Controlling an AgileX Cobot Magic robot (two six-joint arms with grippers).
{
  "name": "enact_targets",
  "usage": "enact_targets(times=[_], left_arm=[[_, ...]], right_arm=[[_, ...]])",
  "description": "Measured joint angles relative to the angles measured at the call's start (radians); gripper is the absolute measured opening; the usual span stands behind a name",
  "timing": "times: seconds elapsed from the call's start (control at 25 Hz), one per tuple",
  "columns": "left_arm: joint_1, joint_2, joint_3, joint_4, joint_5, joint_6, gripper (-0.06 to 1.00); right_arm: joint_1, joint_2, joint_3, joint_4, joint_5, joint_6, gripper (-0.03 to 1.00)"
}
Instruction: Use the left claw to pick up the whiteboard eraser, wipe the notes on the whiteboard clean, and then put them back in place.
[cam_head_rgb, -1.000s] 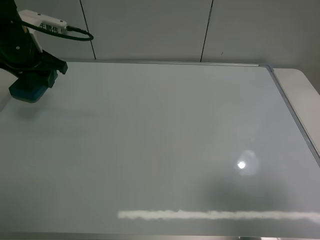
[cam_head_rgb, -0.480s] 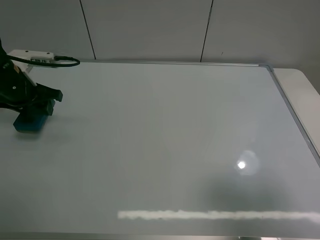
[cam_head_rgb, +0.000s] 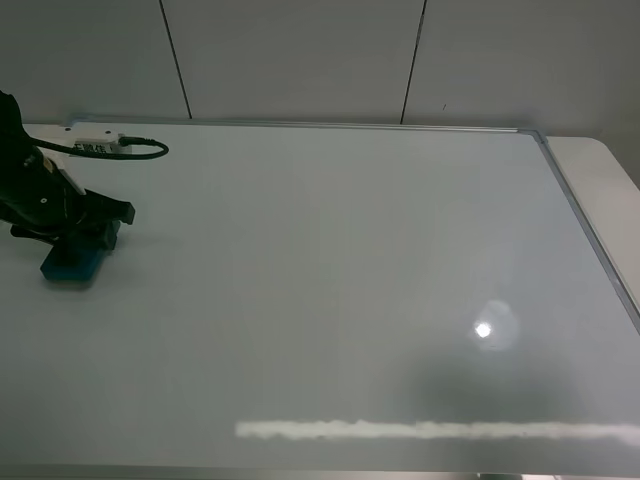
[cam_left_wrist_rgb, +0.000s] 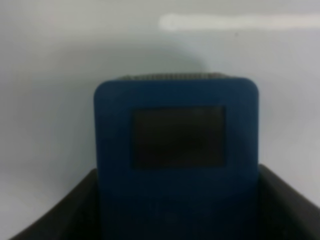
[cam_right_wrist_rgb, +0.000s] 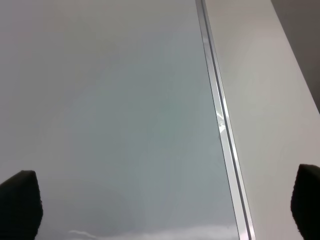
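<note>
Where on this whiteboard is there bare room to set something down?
Nearly all the whiteboard is bare, from the whiteboard eraser across to the silver frame on the right. Crowded only at far left, where the left gripper clamps it.

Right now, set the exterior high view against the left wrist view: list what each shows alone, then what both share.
Only the exterior high view: the whole whiteboard with its silver frame, plus the white box module and cable. Only the left wrist view: the dark patch on the whiteboard eraser and the black fingers flanking it. Both: the eraser in the left claw, bare white board, no red notes visible.
</note>
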Motion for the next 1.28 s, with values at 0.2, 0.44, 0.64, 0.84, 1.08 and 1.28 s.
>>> enact_targets(times=[0.2,0.44,0.64,0.84,1.08,1.28], left_arm=[[0.0,0.001,0.0,-0.014,-0.021,0.004,0.55],[0.0,0.001,0.0,-0.015,-0.031,0.045,0.71],[0.0,0.001,0.0,-0.015,-0.031,0.052,0.97],[0.0,0.001,0.0,-0.015,-0.031,0.053,0.99],[0.0,-0.004,0.0,-0.017,-0.03,0.073,0.99],[0.0,-0.082,0.001,-0.018,-0.001,0.093,0.99]], right_arm=[[0.0,0.0,0.0,0.0,0.0,0.0,0.99],[0.0,0.0,0.0,0.0,0.0,0.0,0.99],[0.0,0.0,0.0,0.0,0.0,0.0,0.99],[0.0,0.0,0.0,0.0,0.0,0.0,0.99],[0.0,0.0,0.0,0.0,0.0,0.0,0.99],[0.0,0.0,0.0,0.0,0.0,0.0,0.99]])
